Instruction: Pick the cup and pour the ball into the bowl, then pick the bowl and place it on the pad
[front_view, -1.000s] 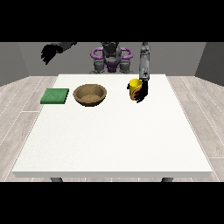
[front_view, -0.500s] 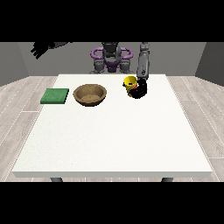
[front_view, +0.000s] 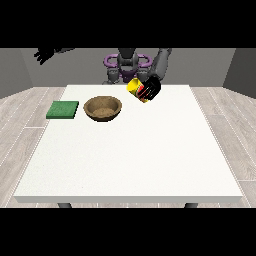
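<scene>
The robot hand (front_view: 151, 88) at the view's right has its fingers curled around the yellow cup (front_view: 136, 87) and holds it above the white bench (front_view: 130, 150), tilted with its mouth toward the wooden bowl (front_view: 103, 108). The ball cannot be seen. The bowl stands on the bench, just beside the green pad (front_view: 63, 109). The robot hand (front_view: 44, 54) at the view's left is raised far from the bench; it is open, its fingers spread.

Hand at view's right (front_view: 151, 88) curled shut; other hand (front_view: 45, 54) raised, fingers spread.
</scene>
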